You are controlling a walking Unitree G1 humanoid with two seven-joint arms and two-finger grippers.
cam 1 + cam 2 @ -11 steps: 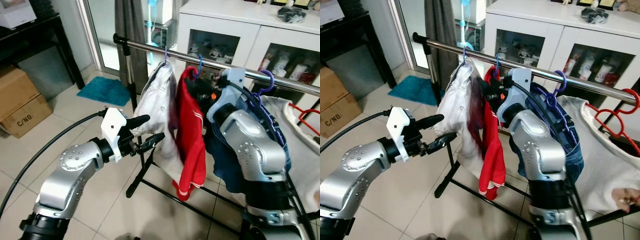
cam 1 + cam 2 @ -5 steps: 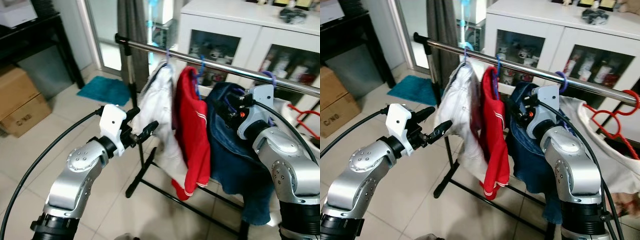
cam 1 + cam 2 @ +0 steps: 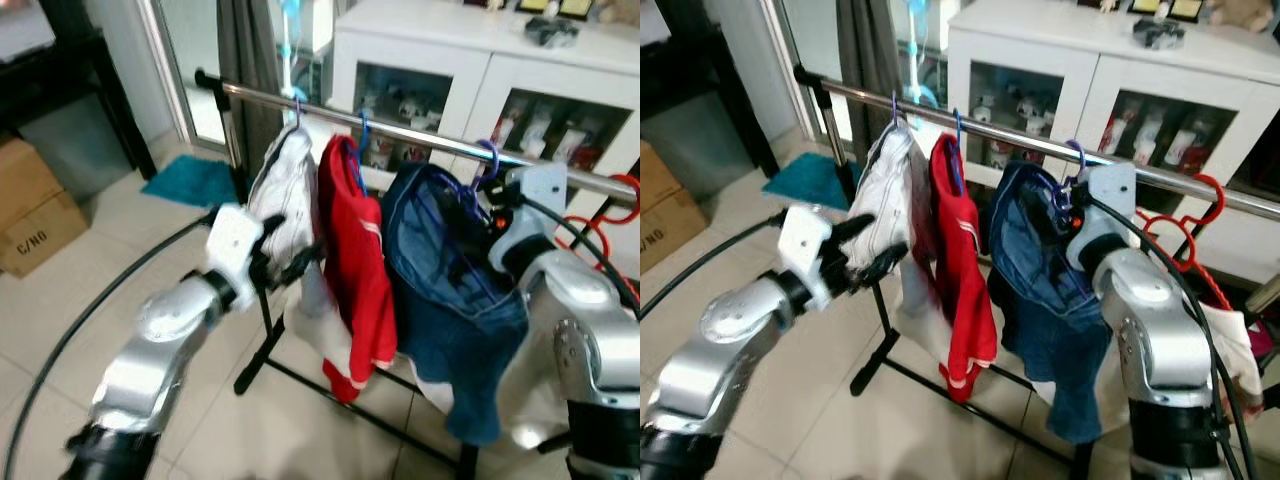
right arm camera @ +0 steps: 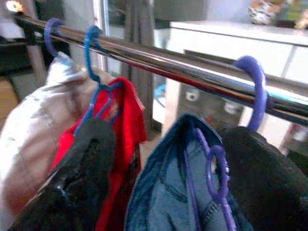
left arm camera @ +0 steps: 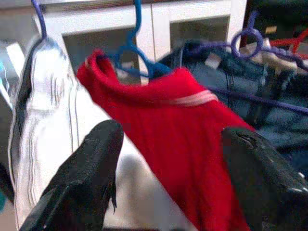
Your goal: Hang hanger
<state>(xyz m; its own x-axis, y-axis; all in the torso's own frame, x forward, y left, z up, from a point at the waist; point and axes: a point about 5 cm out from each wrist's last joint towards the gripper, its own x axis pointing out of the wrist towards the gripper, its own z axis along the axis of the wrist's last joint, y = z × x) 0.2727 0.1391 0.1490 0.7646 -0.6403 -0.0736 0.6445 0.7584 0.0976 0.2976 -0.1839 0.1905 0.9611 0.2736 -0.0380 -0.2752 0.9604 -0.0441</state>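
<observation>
A chrome clothes rail (image 3: pixel 420 135) carries a white garment (image 3: pixel 285 190), a red shirt (image 3: pixel 355 240) on a blue hanger (image 3: pixel 362 135), and blue jeans (image 3: pixel 450 300) on a purple hanger. The purple hanger's hook (image 4: pixel 253 82) sits over the rail. My right gripper (image 4: pixel 166 139) is open just below the rail, its fingers (image 4: pixel 89 159) spread either side of the purple hanger's neck without touching it. My left gripper (image 3: pixel 290 255) is open beside the white garment, pointing toward the red shirt (image 5: pixel 178 110).
A red hanger (image 3: pixel 610 215) hangs further right on the rail. A white glass-door cabinet (image 3: pixel 450 60) stands behind. A cardboard box (image 3: pixel 30 215) and a teal mat (image 3: pixel 195 180) lie at the left. The rack's base bar (image 3: pixel 330 385) crosses the tiled floor.
The right arm moved rightward from in front of the red shirt, and the purple hanger's hook still rests on the rail. The left gripper closed in on the white garment. The camera shifted.
</observation>
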